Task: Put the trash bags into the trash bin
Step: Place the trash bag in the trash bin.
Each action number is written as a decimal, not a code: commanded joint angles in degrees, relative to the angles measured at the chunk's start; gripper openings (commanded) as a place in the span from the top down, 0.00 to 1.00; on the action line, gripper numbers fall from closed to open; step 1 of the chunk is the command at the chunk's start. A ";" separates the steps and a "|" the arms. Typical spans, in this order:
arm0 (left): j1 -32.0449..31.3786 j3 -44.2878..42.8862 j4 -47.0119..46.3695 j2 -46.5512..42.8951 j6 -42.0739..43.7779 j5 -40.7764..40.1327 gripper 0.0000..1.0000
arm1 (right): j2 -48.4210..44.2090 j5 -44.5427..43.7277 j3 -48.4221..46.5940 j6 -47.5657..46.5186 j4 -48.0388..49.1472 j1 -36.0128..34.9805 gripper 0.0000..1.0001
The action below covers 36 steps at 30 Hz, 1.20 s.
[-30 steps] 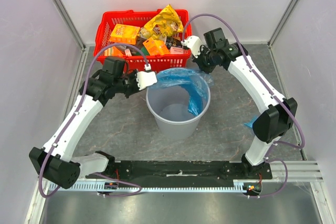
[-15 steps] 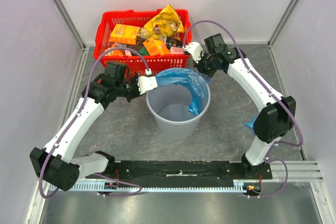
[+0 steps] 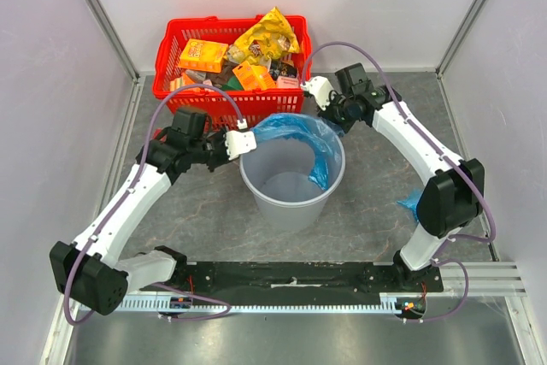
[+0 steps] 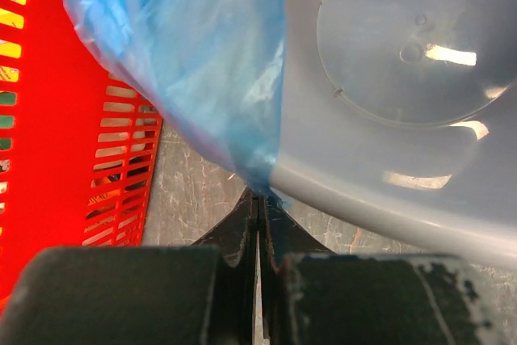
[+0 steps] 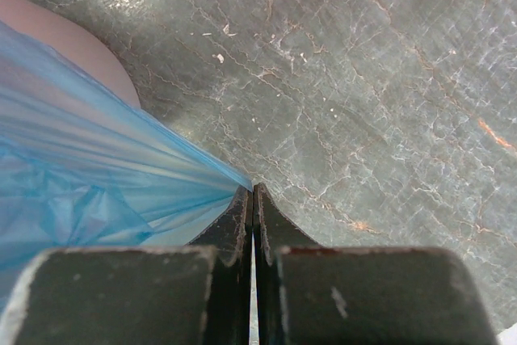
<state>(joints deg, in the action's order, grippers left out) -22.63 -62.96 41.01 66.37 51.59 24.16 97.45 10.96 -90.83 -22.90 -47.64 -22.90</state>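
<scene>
the grey marbled desk (image 3: 376,211) carried a red basket (image 3: 175,40) full of packets at the far side. just in front of it stood the trash bin (image 3: 286,203), upright and open. a blue trash bag (image 3: 299,130) was draped over the bin's far rim, with part of the film hanging down inside against the right wall and part bunched above the edge. a second scrap of blue (image 3: 408,203) lay on the desk by the right arm's elbow, well apart from the bin. most of it was hidden, so it was hard to tell what it was.

the left end effector (image 4: 258,195) was pinched shut on a corner of the bag just outside the bin's left rim, between the bin and the basket. the right end effector (image 5: 252,190) was also clamped narrow on the film, at the bag's opposite edge beyond the right rim, with bare desk beneath it.

the step in hand looked like spreading or lowering the bag into the bin with both arms. the next move probably called for bringing both held corners inward over the mouth and down before letting go, so the film would drop inside and not slide off the rim. pulling too hard risked tipping the light bin.
</scene>
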 commanded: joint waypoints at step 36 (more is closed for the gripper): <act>0.57 -20.34 10.83 -0.72 1.58 -2.03 0.42 | -7.01 -6.65 -9.45 -1.63 -5.10 3.12 0.53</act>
<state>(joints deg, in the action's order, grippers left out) -22.24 -74.87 48.49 65.73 51.20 20.29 92.99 5.87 -97.01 -24.01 -51.51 -19.70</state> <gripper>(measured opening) 0.547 0.441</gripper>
